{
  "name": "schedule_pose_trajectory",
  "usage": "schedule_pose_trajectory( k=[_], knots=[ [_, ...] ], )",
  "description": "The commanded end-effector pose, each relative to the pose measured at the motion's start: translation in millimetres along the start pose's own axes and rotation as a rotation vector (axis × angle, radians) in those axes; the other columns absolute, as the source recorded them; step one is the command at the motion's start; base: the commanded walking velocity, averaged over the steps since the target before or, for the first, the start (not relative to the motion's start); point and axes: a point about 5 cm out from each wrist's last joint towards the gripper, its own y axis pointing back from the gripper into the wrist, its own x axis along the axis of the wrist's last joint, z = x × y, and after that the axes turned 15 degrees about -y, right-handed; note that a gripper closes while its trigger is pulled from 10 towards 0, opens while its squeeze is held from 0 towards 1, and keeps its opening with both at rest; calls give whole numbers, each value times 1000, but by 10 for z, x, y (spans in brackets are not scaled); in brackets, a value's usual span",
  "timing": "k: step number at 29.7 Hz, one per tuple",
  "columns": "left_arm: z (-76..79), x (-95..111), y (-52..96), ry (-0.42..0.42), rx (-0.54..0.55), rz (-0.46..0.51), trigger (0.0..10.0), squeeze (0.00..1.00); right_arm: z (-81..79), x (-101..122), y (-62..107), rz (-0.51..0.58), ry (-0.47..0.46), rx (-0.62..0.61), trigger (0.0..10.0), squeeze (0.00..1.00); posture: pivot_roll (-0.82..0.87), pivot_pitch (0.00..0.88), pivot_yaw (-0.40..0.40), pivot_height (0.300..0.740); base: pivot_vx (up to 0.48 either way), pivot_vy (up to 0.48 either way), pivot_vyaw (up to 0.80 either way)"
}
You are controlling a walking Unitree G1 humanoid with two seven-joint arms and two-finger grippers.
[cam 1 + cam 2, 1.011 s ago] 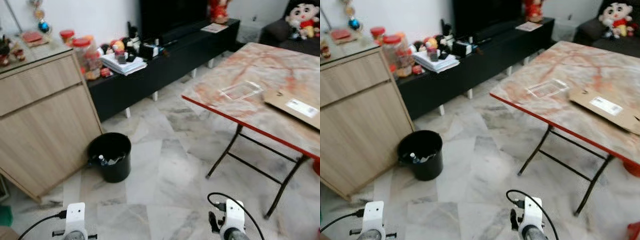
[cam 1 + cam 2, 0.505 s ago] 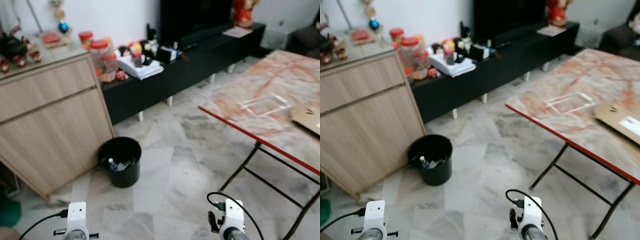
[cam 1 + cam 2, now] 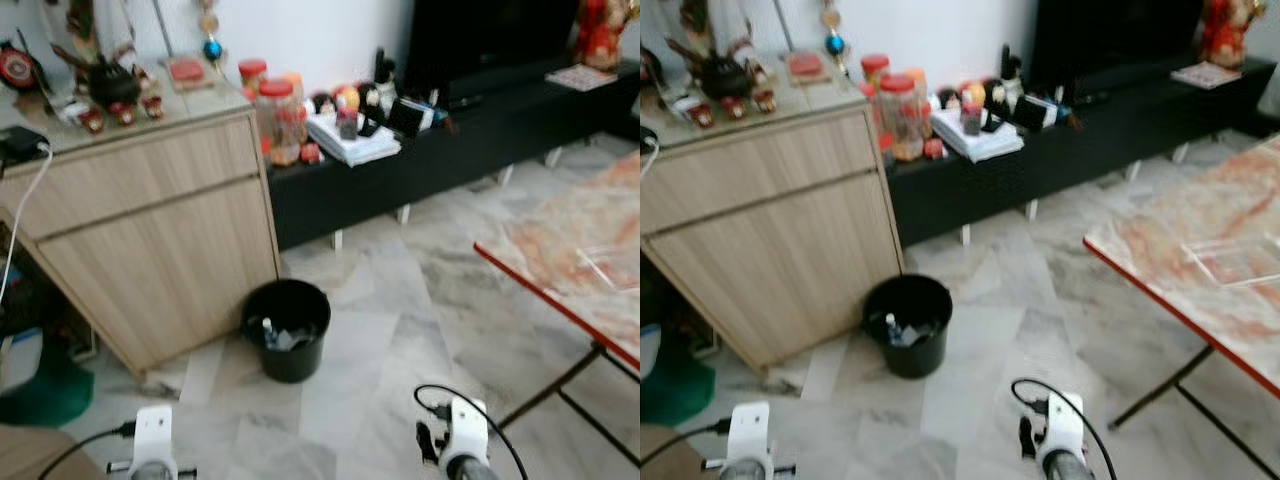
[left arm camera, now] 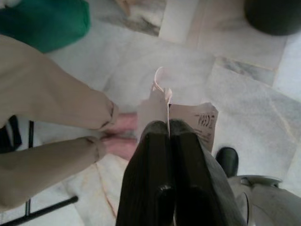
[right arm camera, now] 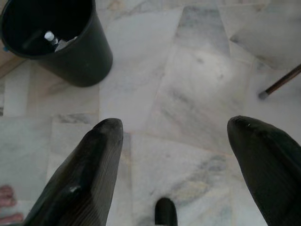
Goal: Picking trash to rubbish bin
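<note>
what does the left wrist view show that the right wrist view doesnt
Left wrist view: the left gripper shut on a crumpled piece of paper with print, a person's beige trouser legs, and a green bag-like thing.

Right wrist view: the right gripper open and holding nothing, and the inside of the round black rubbish bin with a small clear bottle.

Both: the grey marble floor tiles, bare toes, and the bin.

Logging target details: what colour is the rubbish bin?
Black; the rubbish bin shows best in the left eye view.
</note>
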Motion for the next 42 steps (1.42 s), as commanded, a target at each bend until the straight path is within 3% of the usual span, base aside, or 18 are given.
schedule_pose_trajectory(
  k=[1, 21, 42],
  knots=[
    [-19, 27, -7, 0, 6, 5, 10000, 0, -5, 39, -10, 9, 2, 0, 10000, 0, -20, 18, -8, 740, 296, 0, 0],
    [-25, 32, -9, 2, 10, 6, 10000, 0, -24, 61, -13, 21, 21, 16, 10000, 0, -19, 19, -9, 740, 298, 0, 125],
    [-24, 40, -9, 2, 8, 9, 10000, 0, -7, 63, -12, 26, -18, 7, 10000, 0, -20, 17, -10, 740, 299, 0, 99]
  ],
)
